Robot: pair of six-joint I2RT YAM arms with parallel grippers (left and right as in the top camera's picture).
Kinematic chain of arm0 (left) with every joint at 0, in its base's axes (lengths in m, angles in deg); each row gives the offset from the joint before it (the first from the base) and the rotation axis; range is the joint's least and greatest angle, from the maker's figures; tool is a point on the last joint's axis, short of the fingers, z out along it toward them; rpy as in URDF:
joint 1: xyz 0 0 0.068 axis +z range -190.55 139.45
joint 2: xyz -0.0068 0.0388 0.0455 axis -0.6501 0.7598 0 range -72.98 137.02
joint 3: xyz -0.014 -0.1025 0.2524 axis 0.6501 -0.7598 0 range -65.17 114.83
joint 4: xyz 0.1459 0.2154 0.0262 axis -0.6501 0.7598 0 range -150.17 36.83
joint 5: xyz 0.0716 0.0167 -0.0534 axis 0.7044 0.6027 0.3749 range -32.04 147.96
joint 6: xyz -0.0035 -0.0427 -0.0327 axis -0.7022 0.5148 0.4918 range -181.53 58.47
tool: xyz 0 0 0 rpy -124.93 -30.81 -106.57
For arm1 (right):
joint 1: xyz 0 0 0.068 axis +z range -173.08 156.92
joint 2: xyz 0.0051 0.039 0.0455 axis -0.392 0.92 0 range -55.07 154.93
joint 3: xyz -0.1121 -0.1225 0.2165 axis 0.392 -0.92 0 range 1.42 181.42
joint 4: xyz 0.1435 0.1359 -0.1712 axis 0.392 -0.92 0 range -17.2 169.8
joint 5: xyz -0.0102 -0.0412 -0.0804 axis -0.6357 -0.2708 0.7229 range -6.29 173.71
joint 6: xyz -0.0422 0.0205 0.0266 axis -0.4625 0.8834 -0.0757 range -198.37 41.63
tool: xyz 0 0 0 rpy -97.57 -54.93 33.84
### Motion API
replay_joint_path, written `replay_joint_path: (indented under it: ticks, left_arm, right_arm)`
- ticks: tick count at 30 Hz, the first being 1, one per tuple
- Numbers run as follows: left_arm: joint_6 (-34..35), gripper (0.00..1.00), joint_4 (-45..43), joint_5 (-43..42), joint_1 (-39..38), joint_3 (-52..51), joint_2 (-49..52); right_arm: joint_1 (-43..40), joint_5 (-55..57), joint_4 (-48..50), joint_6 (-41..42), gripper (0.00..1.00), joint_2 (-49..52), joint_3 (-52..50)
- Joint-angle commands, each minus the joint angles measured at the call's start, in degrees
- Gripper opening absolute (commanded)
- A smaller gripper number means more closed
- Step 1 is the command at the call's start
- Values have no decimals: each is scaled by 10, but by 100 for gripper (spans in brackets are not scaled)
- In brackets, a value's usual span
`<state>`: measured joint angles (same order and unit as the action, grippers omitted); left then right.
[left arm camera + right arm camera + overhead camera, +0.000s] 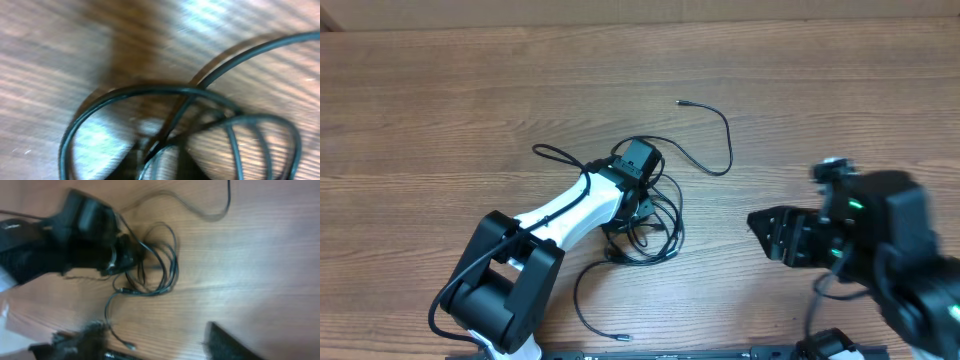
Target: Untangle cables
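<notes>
The cables (pixel 655 225) lie as a tangle of thin black loops at the table's middle. One strand runs up right to a plug end (pixel 682 102), and another curls toward the front (pixel 595 310). My left gripper (pixel 638 208) is down in the tangle. In the left wrist view its blurred fingers (pixel 161 160) sit close together on a strand of the cables (pixel 200 92). My right gripper (pixel 770 238) is open and empty, well right of the tangle. In the right wrist view its fingers (pixel 155 347) are wide apart, with the cables (pixel 162 267) ahead.
The wooden table (pixel 440 120) stretches bare to the left and back. The left arm's white link (pixel 565 210) slants from the front left to the tangle. The right arm's black body (pixel 900 240) fills the right front.
</notes>
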<state>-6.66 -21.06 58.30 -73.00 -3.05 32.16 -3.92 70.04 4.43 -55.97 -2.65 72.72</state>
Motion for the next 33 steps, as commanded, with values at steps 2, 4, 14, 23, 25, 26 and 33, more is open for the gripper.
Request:
replay_joint_path:
  ticks: [2, 4, 14, 23, 25, 26, 33]
  left_arm:
    - [62, 4, 40, -19, 33, -9, 10]
    - [87, 4, 64, -48, 59, -9, 10]
    - [47, 4, 127, -156, 171, -9, 10]
    - [29, 4, 128, -149, 170, -9, 10]
    - [29, 4, 129, -148, 170, -9, 10]
    - [29, 4, 130, -148, 170, -9, 10]
    - [29, 4, 129, -148, 170, -9, 10]
  right_arm:
    - [-1, -108, 82, -2, 56, 21, -120]
    - [-1, -117, 132, -2, 61, 40, -167]
    - [42, -189, 380, -109, 42, 218, -256]
    - [125, -173, 559, -150, 43, 384, -256]
    - [134, -173, 582, -150, 43, 402, -256]
    - [137, -173, 593, -150, 43, 408, -256]
    - [148, -148, 647, -150, 35, 415, -256]
